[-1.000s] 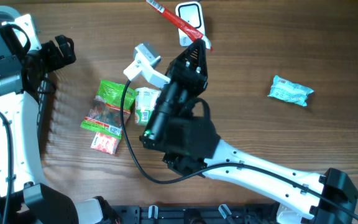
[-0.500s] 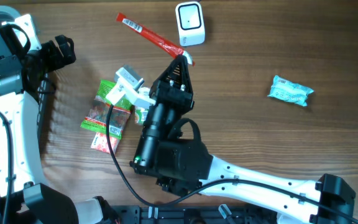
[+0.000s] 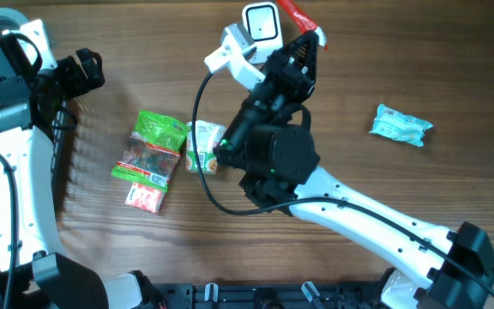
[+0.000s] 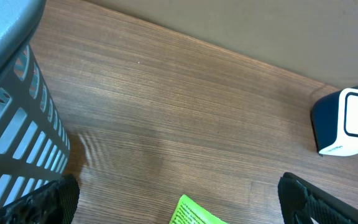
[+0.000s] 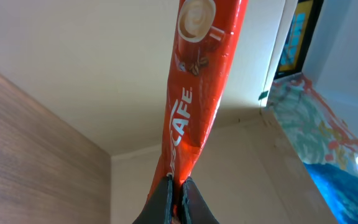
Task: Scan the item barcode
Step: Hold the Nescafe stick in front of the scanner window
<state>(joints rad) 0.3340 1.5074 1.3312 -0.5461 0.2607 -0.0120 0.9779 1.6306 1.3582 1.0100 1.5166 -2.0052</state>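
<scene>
R jaws pinch the near end of the red coffee stick, long axis running straight out from the tips, up and away in the wrist view. Overhead the stick sits off the bench, its free end just right of the scanner and cut by the frame edge, so prob. it wants swinging left over the scanner window; barcode posn can't be told. L jaws, spread wide, hang well apart near the basket, so R arm is nearer
</scene>
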